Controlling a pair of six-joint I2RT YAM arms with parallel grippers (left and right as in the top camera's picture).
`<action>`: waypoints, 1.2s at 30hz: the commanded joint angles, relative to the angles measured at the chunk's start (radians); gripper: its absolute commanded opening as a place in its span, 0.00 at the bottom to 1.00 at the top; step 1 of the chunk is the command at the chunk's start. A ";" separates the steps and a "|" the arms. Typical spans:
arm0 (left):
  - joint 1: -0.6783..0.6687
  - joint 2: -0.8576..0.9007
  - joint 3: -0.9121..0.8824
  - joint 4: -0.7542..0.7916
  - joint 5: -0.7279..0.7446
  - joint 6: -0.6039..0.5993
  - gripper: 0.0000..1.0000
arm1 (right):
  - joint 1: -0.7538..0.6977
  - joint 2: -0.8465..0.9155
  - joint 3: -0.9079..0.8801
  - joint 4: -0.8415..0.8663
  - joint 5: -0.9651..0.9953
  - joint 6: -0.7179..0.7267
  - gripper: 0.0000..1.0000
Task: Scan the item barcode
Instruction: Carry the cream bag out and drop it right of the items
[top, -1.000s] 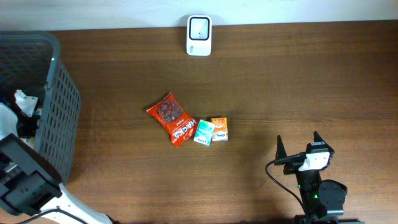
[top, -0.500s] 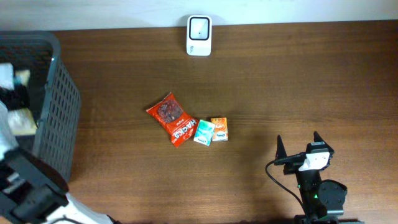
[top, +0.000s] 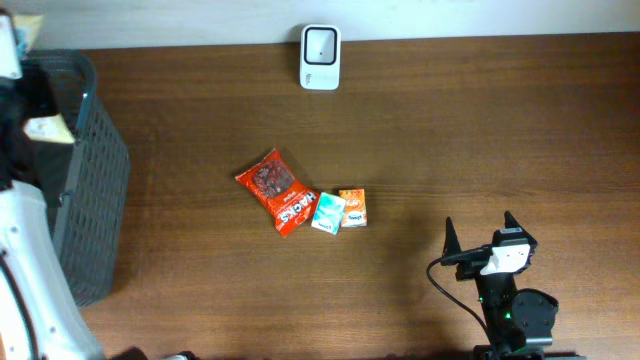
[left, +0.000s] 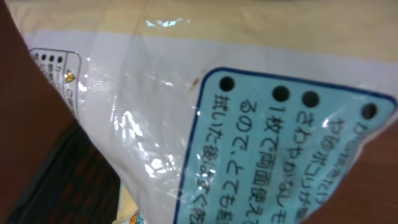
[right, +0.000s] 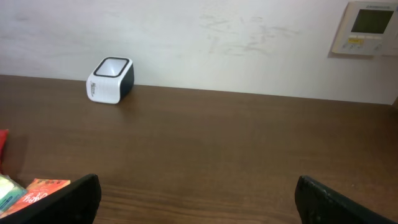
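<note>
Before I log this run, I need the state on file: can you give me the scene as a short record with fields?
left hand: shut on a white packet, over the basket
right hand: open, empty
scanner: far edge of the table
mid-table: red snack bag, teal packet, orange packet, in a row
barcode: none in view; the white packet shows Japanese print
</note>
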 joint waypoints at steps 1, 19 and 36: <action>-0.144 -0.092 0.018 0.010 0.013 -0.024 0.00 | 0.006 -0.007 -0.007 -0.002 0.005 0.004 0.99; -0.800 0.357 0.010 -0.122 0.141 0.002 0.00 | 0.006 -0.007 -0.007 -0.002 0.005 0.004 0.99; -1.075 0.546 0.010 0.116 0.264 -0.390 0.00 | 0.006 -0.007 -0.007 -0.002 0.005 0.004 0.99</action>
